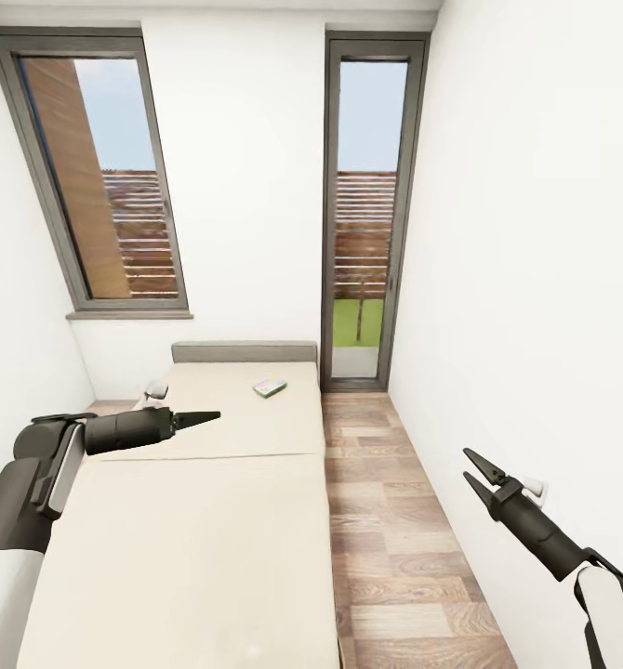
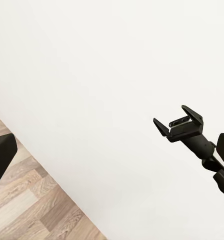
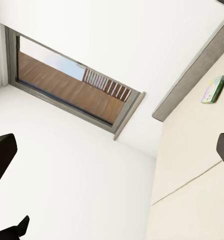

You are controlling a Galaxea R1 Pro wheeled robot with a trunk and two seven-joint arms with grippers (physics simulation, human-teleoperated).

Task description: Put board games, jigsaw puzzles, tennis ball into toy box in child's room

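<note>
Fingers, left: the left gripper point(image 1: 205, 417) hangs over the near-left part of the bed point(image 1: 209, 520); its dark fingers are spread wide apart and grasp nothing.
Fingers, right: the right gripper point(image 1: 472, 471) is raised over the wood floor point(image 1: 395, 548) to the right of the bed, fingers parted in a V and empty; from the left wrist camera the same right gripper point(image 2: 178, 123) shows spread against the white wall.
Board game: one flat white-green board game point(image 1: 270, 386) lies on the far half of the bed, towards its right side, near the grey headboard point(image 1: 245, 351); the right wrist camera also catches this board game point(image 3: 213, 89) lying flat on the mattress.
Distance: both grippers are well apart from it.
Other toys: none shows on the bed.
Handling, as a judgement: probably a light, stiff cardboard box with a smooth, possibly slippery cover; it lies flush on a soft mattress, so the fingers may press into the bedding.
Where to hold: likely across the shorter width at the middle of the long edges, one finger on each side, so it does not swing.
Risk: a corner grip could let it pivot or slip out.
</note>
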